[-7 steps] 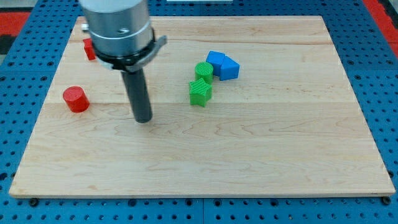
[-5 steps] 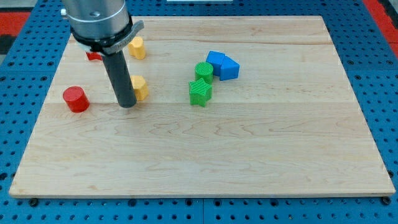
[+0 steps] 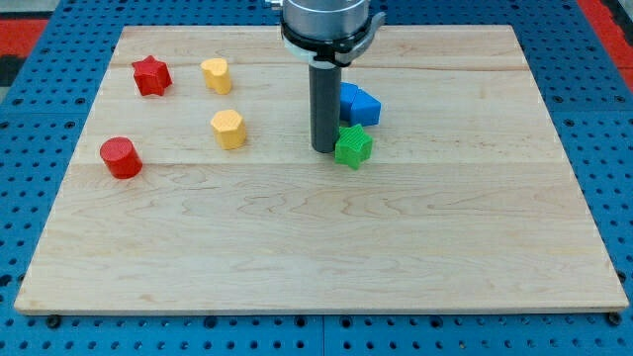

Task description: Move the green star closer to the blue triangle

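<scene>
Camera view shows my tip (image 3: 325, 148) just left of the green star (image 3: 353, 145), apparently touching it; the rod has no jaws and grips nothing. The star sits just below the blue triangle (image 3: 363, 107), near it. No containers or readable writing show on the wooden board (image 3: 396, 247).

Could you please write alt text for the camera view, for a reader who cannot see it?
My tip rests on a wooden board, at the left side of a green star block, with blue blocks just above the star. At the view's left lie a red star, a red cylinder and two yellow blocks.
</scene>
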